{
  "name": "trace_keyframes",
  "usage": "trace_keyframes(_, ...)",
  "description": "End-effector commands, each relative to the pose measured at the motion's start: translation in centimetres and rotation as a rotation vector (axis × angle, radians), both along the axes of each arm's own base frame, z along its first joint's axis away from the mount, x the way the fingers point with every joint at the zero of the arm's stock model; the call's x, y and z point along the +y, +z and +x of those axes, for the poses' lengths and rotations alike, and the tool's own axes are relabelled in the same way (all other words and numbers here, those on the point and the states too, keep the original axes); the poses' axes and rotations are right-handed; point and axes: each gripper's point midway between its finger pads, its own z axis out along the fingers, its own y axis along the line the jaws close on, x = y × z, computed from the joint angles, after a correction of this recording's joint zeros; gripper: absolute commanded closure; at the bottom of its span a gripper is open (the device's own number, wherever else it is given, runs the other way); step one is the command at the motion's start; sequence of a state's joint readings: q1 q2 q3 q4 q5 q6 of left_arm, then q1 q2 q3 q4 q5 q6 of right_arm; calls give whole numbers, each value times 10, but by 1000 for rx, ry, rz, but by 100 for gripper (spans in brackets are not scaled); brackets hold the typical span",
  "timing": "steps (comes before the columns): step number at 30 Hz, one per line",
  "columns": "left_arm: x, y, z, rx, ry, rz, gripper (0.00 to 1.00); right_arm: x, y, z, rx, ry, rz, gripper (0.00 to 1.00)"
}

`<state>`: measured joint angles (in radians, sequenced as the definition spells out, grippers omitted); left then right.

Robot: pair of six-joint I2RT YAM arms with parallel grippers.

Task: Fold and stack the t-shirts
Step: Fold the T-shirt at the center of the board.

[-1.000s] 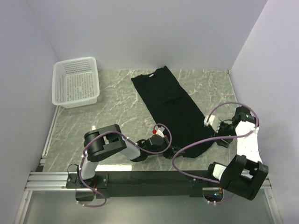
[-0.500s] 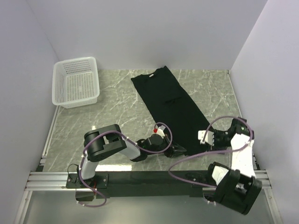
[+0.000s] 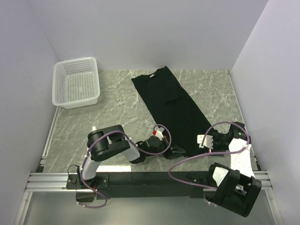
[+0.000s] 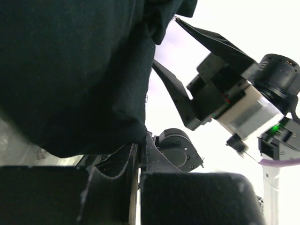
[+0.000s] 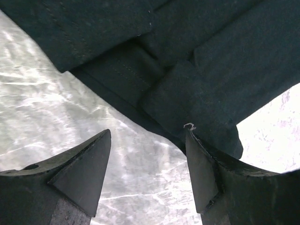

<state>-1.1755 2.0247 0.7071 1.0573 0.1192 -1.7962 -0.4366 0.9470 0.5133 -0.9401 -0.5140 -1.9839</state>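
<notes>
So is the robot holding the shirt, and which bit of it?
Yes. The left pincer is shut on the black t-shirt, pinching its near bottom edge. The right pincer is open beside that edge, holding nothing.

My left gripper (image 3: 182, 151) sits at the t-shirt (image 3: 171, 105) near hem, right gripper (image 3: 200, 142) just beside it to the right — basket (image 3: 76, 82) behind, far left on the table (image 3: 117, 117).

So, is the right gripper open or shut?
Open: the right gripper has its fingers apart, with bare table between them, by the t-shirt.
</notes>
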Motion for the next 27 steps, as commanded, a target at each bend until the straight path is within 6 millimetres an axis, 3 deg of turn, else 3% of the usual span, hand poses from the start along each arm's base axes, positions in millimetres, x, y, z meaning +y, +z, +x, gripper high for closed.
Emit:
trace_keyframes(1, -3, 23, 1, -28, -13, -82, 99, -4, 3, 26, -204, 421, -200, 28)
trace_keyframes(16, -4, 35, 8, -45, -4, -101, 99, -6, -10, 39, -211, 391, -187, 30)
trace_keyframes(22, -6, 36, 8, -43, -5, -105, 99, -2, -12, 47, -220, 362, -163, 35)
trace_keyframes(27, -8, 37, 9, -40, -6, -107, 99, -1, -10, 52, -218, 345, -145, 47)
